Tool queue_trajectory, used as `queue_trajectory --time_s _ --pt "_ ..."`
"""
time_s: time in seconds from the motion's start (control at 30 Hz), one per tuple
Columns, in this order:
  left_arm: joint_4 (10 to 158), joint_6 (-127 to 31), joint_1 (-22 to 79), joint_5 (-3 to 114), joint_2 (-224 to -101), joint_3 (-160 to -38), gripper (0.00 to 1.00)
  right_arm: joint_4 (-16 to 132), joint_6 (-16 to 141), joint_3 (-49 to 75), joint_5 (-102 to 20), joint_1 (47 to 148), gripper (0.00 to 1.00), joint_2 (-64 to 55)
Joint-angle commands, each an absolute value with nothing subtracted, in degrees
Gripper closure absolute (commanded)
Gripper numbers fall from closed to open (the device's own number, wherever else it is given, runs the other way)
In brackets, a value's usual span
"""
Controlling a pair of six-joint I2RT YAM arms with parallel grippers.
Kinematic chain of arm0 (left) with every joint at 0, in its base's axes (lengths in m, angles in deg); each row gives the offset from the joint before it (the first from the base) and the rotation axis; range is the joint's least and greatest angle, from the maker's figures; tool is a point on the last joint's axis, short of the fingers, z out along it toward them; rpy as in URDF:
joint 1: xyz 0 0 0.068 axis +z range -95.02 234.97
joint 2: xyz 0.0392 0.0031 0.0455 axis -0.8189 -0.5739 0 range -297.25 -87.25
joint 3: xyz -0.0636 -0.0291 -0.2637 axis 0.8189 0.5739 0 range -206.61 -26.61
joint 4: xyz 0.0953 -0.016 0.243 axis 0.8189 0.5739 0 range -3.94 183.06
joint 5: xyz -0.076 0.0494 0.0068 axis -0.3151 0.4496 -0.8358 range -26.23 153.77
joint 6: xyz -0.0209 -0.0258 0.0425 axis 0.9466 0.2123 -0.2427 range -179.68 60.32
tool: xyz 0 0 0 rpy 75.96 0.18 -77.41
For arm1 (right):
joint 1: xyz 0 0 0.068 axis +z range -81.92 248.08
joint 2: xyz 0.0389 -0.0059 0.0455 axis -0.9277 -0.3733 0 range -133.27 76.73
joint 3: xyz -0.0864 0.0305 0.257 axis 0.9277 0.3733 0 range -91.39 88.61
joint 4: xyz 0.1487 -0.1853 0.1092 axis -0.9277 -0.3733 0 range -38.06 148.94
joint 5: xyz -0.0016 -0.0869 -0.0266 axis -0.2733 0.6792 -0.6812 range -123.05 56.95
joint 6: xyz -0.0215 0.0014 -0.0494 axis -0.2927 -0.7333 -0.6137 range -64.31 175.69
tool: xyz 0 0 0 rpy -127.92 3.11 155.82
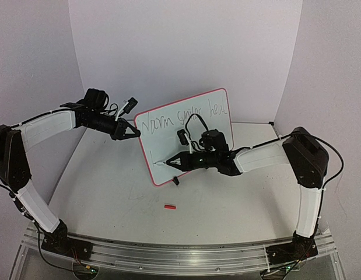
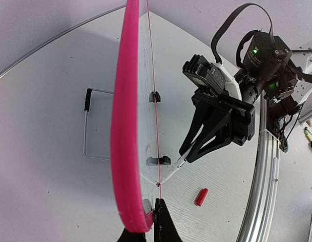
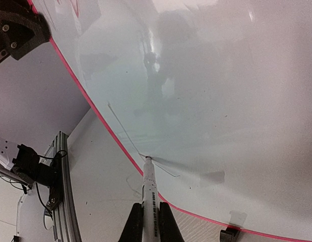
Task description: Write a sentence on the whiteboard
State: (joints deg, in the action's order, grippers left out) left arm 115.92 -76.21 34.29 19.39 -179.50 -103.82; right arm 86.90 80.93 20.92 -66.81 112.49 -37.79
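Second line begins. My left jaws clamp the pink rim of the glossy white rectangular whiteboard point(image 1: 163, 146), standing on the pale worktop point(image 1: 110, 192). My right jaws pinch a slim white marker point(image 3: 149, 186), tip on the board below the dark handwritten sentence point(image 1: 183, 115). Next, probably: steady sideways strokes.

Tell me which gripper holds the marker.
The right gripper, shut on the marker whose tip touches the whiteboard; the left gripper only clamps the board's edge.
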Motion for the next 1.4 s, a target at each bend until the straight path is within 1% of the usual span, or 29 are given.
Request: queue_trajectory --time_s 0.0,0.5,0.73,0.9,1.03,1.37 --pt "117.98 -81.09 33.35 23.31 -178.94 -102.99 1.00 89.64 81.28 21.65 -60.17 111.19 1.00 -36.77" --pt "117.98 -81.04 33.35 23.30 -179.10 -103.00 1.00 89.31 81.24 23.08 -61.21 111.23 1.00 -36.87" --pt "118.00 -81.04 33.34 23.42 -179.04 -102.99 1.00 90.90 81.43 24.29 -65.06 111.22 1.00 -32.72" --pt "117.97 -81.08 33.35 23.51 -179.06 -102.99 1.00 91.57 81.98 26.20 -64.48 111.19 1.00 -30.08" --pt "117.97 -81.04 33.35 23.51 -179.18 -102.99 1.00 91.55 81.93 25.82 -63.50 111.22 1.00 -31.21" --pt "117.99 -81.05 33.35 23.60 -179.44 -103.01 1.00 91.51 81.38 23.98 -66.05 111.24 1.00 -34.24"
